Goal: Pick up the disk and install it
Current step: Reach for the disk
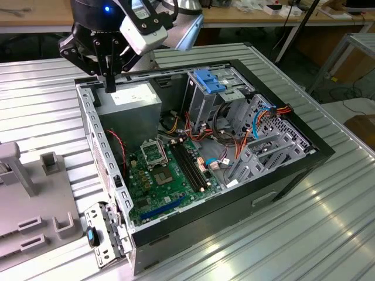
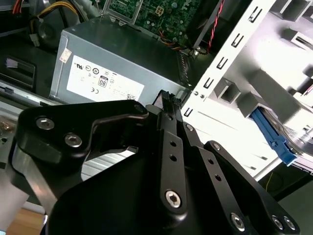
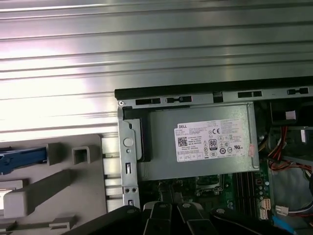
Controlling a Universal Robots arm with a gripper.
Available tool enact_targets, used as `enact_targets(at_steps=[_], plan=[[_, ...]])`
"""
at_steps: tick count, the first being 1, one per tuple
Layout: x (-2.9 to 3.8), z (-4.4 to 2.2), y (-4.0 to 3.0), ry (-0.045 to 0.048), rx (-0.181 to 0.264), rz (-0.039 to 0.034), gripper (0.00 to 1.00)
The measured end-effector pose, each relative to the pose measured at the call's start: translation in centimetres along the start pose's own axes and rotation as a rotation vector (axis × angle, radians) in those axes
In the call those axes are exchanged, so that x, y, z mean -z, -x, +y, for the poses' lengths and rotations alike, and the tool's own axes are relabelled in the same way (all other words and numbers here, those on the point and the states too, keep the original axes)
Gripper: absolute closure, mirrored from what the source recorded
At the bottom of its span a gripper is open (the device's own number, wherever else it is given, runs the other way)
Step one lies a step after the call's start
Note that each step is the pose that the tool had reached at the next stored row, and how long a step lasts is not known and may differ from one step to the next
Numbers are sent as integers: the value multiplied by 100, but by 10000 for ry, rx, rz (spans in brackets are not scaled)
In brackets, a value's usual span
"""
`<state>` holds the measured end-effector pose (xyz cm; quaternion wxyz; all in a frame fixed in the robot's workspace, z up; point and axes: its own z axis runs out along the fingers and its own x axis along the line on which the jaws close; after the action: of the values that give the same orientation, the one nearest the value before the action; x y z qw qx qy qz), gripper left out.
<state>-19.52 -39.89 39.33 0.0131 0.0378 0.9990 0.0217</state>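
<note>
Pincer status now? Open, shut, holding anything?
Pincer: closed, holding nothing, tips by the power supply at the case corner.

A: Count on the ribbed metal worktop?
B: One open black metal computer case. In it: one grey metal power supply box, one green motherboard, one bright blue plastic bracket, one twisted red-and-black cable.
A: Outside the case?
B: One flat grey plastic holder block. One disk with a bright blue plastic rail, seen in the first wrist view.
A: Robot side?
B: One silver-grey robot arm, one black claw.
</note>
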Motion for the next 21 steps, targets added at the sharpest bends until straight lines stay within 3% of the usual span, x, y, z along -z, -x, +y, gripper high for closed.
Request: enact_targets(at_steps=[4, 13, 19, 21], plan=[[3, -1, -97, -1, -1, 1, 89], [4, 29, -235, 0, -1, 0, 89], [0, 112, -296, -1, -7, 1, 89], [-5, 173, -317, -1, -27, 0, 89]])
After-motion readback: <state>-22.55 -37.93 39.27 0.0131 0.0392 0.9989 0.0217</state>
